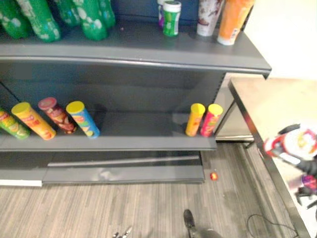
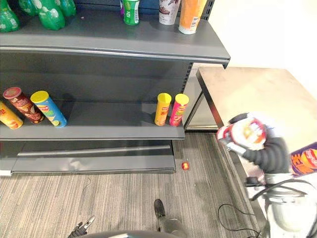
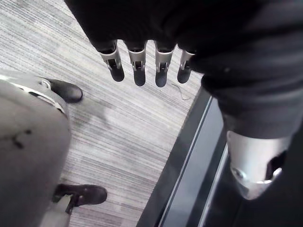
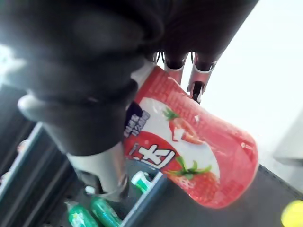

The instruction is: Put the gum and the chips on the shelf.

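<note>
Nearby, 6 chip cans [image 1: 194,121] on shelf [image 1: 143,133], table [image 1: 277,104] beside.

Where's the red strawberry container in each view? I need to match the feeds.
Left eye view: red strawberry container at right edge, in the right hand, by the table.
Right eye view: right of centre.
Right wrist view: centre, under the fingers.
Left wrist view: left hand over floor instead.
Shared landmark: green bottles on the top shelf.

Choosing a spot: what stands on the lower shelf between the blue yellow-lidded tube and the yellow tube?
Nothing: the grey lower shelf is bare between blue tube and yellow tube, in both eye views.
</note>
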Robot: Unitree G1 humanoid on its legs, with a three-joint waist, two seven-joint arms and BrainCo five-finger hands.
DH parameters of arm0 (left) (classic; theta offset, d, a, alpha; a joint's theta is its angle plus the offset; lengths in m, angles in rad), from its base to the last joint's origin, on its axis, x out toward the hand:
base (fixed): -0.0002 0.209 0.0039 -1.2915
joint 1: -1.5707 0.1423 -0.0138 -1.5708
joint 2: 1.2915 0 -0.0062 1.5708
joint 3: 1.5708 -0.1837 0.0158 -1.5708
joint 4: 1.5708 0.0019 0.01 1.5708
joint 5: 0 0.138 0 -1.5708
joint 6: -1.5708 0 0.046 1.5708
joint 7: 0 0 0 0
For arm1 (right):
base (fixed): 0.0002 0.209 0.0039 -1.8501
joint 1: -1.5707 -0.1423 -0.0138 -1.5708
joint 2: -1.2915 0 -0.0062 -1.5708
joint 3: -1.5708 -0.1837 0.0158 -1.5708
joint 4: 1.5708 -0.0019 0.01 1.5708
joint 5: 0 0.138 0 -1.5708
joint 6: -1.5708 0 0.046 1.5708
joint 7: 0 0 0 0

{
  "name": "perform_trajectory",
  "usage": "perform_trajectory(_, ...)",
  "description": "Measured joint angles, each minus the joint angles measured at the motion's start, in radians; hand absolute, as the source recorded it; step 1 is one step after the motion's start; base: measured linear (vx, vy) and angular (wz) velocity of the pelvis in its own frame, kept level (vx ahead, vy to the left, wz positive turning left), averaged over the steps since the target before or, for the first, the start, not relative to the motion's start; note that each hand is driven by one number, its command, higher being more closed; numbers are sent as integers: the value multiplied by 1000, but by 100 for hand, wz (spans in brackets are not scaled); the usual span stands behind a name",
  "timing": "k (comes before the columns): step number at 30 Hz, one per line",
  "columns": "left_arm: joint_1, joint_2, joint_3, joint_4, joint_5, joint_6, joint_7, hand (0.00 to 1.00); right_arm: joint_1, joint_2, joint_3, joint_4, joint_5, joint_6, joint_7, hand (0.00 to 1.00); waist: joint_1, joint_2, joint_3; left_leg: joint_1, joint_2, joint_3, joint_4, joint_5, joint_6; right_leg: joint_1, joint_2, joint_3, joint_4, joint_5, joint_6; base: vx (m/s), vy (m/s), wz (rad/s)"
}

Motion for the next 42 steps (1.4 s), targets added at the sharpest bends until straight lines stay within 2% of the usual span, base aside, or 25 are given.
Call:
perform_trajectory(2,27,-3,11,4,0,0,-4,0,-54,-49,-62,-35,10,-21,-5,100,-1,-7,-14,0,-14,2,-1,-2,5,0,-12,19,-9,4,7,-130,5,-13)
perform_trajectory(3,40,-6,11,4,0,1,-5,0,-90,-96,-100,-47,29,-47,-14,100,-7,-12,-21,0,-20,2,-2,0,9,-1,-21,27,-8,5,7,-76,19,-4)
perform_trajectory(6,60,-5,4,4,-1,1,-6,0,-187,-202,-119,-38,89,-81,-28,100,-16,-13,-35,-1,-29,-2,-3,2,11,-2,-31,32,-2,5,8,-26,8,5)
perform_trajectory(8,65,-6,-12,4,-1,1,-7,0,-260,-280,-105,-17,117,-86,-28,100,-15,-7,-42,-1,-31,-9,-4,2,11,-2,-34,30,2,9,12,22,0,9)
perform_trajectory(10,67,-5,-37,3,-1,1,-8,0,-404,-404,-29,68,115,-95,-32,100,-14,1,-50,-2,-33,-13,-5,11,8,-1,-33,27,0,15,12,45,-3,5)
perform_trajectory(13,62,-4,-56,-2,-1,0,-8,0,-588,-534,113,213,113,-92,-54,100,4,4,-55,-5,-32,-23,-6,14,6,2,-34,19,-1,18,15,45,-8,9)
perform_trajectory(14,62,-4,-60,-3,-2,0,-8,0,-630,-551,149,242,110,-91,-57,100,7,4,-55,-6,-31,-26,-7,14,7,3,-34,16,-1,18,15,35,-11,11)
perform_trajectory(17,57,-4,-65,-6,-5,1,-9,0,-850,-638,378,424,106,-72,-74,100,31,4,-55,-7,-29,-50,-6,14,7,19,-35,-8,-9,18,15,27,-15,20)
perform_trajectory(21,56,-3,-64,-7,-12,2,-9,0,-1011,-676,571,598,108,-41,-73,100,62,0,-57,-7,-28,-75,-5,14,7,40,-42,-30,-24,18,15,14,-13,21)
perform_trajectory(23,57,-5,-64,-6,-20,6,-9,0,-1157,-701,715,757,109,-5,-66,100,91,0,-57,-8,-28,-86,-4,15,8,51,-46,-42,-35,19,15,3,-17,18)
perform_trajectory(25,53,-5,-64,-7,-20,14,-9,0,-1237,-701,775,858,111,14,-65,100,105,1,-57,-13,-28,-102,-2,15,9,54,-49,-55,-35,19,15,-1,-15,22)
perform_trajectory(26,51,-6,-63,-7,-20,15,-10,0,-1308,-699,820,943,119,33,-65,100,122,0,-56,-20,-28,-113,-1,17,11,54,-53,-65,-35,19,15,-1,-16,20)
perform_trajectory(29,53,-7,-62,-7,-33,17,-10,0,-1398,-687,875,1056,150,53,-64,100,142,2,-53,-20,-27,-131,-1,21,12,62,-56,-79,-36,19,15,8,-13,20)
perform_trajectory(31,48,-8,-59,-7,-65,17,-10,0,-1501,-654,910,1175,159,82,-64,100,157,4,-43,-19,-27,-143,0,21,12,72,-59,-89,-36,18,15,-19,-10,15)
perform_trajectory(33,36,-8,-53,-7,-90,17,-10,0,-1560,-633,910,1242,169,88,-66,100,169,1,-23,-21,-28,-155,3,24,13,77,-63,-98,-36,18,15,-47,-20,16)
perform_trajectory(38,33,-10,-50,-7,-99,18,-10,0,-1644,-552,911,1373,197,124,-65,100,174,0,7,-27,-26,-182,2,32,11,85,-67,-124,-37,16,12,-37,-25,16)
perform_trajectory(42,13,-10,-51,-7,-99,22,-10,0,-1667,-484,911,1472,206,171,-45,100,180,1,16,-35,-24,-189,2,36,8,83,-67,-133,-37,16,11,-5,-10,5)
